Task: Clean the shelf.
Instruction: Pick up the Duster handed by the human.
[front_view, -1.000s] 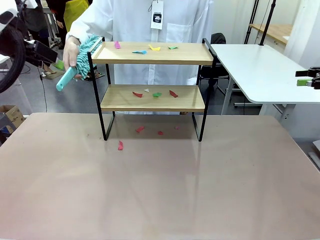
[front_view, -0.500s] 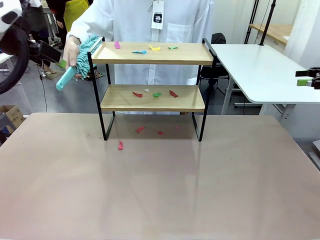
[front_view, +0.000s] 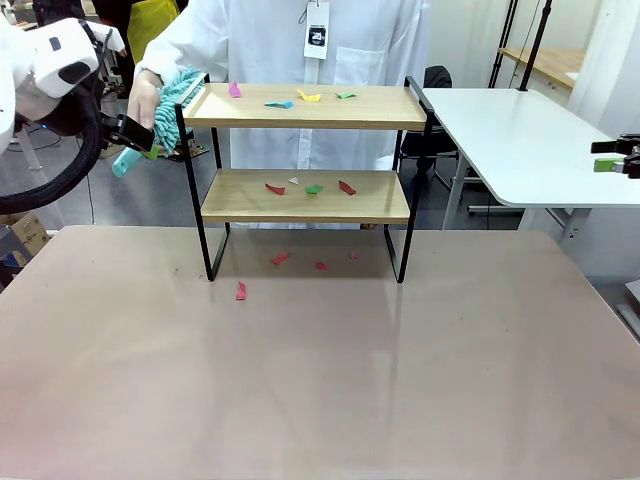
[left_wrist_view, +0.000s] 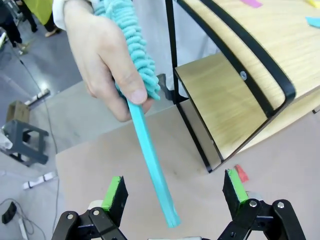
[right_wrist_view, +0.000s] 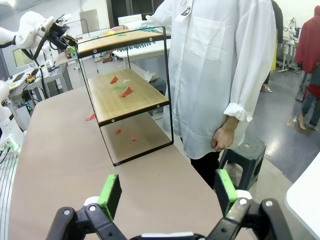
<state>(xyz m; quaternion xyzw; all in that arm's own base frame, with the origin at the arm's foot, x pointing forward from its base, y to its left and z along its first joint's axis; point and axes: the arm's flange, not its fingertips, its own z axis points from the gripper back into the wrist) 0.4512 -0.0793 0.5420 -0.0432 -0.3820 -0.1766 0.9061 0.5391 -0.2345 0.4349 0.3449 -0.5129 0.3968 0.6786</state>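
The shelf (front_view: 305, 107) stands mid-table, its two wood boards strewn with coloured paper scraps (front_view: 310, 188). A person's hand (front_view: 142, 97) holds a teal fluffy duster (front_view: 172, 100) at the shelf's left end, handle pointing down and left. My left gripper (front_view: 140, 140) is open at that handle. In the left wrist view the duster handle (left_wrist_view: 152, 165) runs between the green pads (left_wrist_view: 112, 192) without touching them, the hand (left_wrist_view: 102, 65) gripping it higher up beside the shelf (left_wrist_view: 235, 95). My right gripper (front_view: 606, 156) is open at the far right edge, open and empty (right_wrist_view: 167, 192) in its own view.
More paper scraps (front_view: 240, 291) lie on the brown table (front_view: 320, 370) under and in front of the shelf. The person in a white coat (right_wrist_view: 220, 65) stands behind the shelf. A white side table (front_view: 520, 140) sits at the back right.
My left arm has swung in from the left edge, bringing its open gripper up to the duster handle. The person's hand, the duster and my right gripper have stayed put.
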